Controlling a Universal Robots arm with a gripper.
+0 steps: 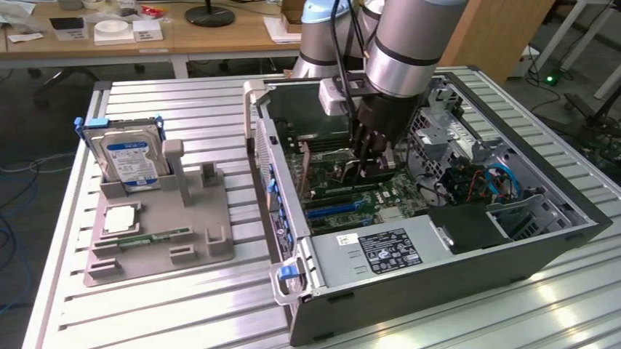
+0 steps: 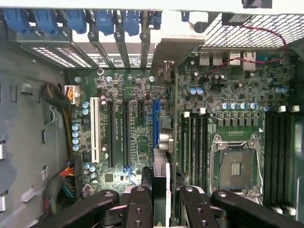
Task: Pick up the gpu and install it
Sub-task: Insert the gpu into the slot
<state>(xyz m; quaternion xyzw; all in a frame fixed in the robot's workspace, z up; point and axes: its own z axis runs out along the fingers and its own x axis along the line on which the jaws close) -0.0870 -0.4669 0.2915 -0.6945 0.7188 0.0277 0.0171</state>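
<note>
My gripper [image 1: 374,166] reaches down into the open computer case [image 1: 543,251], just over the motherboard [image 1: 383,196]. In the wrist view its black fingers [image 2: 139,206] are shut on the gpu [image 2: 160,178], a thin dark card seen edge-on. The card's silvery bracket [image 2: 167,57] points toward the row of rear slot openings. The card hangs upright, lined up close beside the blue expansion slot [image 2: 156,122]. I cannot tell whether its lower edge touches the slot.
A grey holder tray [image 1: 160,254] lies at the exterior view's left with a hard drive [image 1: 131,156], a chip [image 1: 118,218] and a memory stick [image 1: 155,238]. Inside the case are the power supply [image 1: 388,251], an open CPU socket [image 2: 236,166] and cable bundles [image 2: 61,99].
</note>
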